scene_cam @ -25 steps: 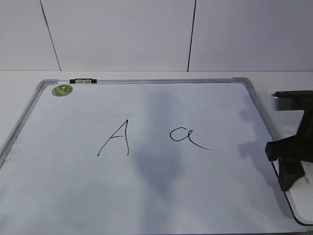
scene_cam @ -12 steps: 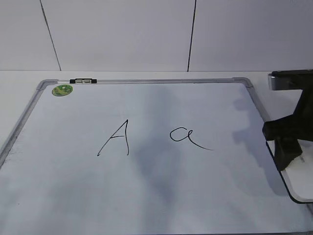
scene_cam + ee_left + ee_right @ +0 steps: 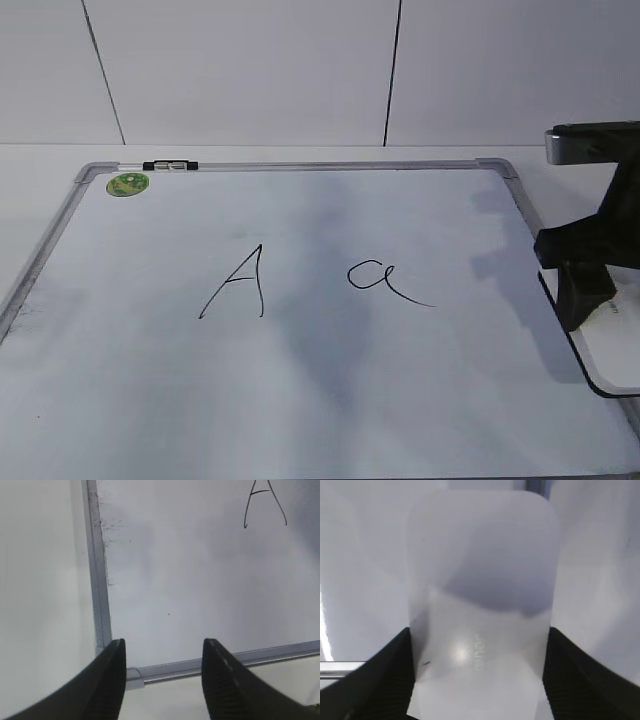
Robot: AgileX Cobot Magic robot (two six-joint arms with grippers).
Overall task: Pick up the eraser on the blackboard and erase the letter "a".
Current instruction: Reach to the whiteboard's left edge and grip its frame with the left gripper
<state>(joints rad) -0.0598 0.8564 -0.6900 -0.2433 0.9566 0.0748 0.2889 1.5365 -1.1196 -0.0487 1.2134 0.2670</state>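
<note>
The blackboard point(image 3: 300, 166) is a white board with a grey frame lying flat on the table. The lowercase letter "a" point(image 3: 378, 278) is written right of its middle. My right gripper point(image 3: 583, 285) is at the board's right edge, shut on the white eraser point(image 3: 615, 350), which hangs below the jaws with its dark rim showing. In the right wrist view the eraser point(image 3: 480, 580) fills the gap between the black fingers point(image 3: 385, 675) of the gripper point(image 3: 479, 647). My left gripper point(image 3: 164, 647) is open and empty above the board's near left corner point(image 3: 97, 590).
An uppercase "A" point(image 3: 238, 283) is written left of the "a" and also shows in the left wrist view point(image 3: 265, 502). A green round sticker point(image 3: 127, 184) and a small black-and-clear marker clip point(image 3: 170, 166) sit at the board's far left edge. A white tiled wall stands behind.
My right gripper has risen and moved a little left with the eraser in it. Its shadow on the board has shifted the same way. The letters are unchanged.
</note>
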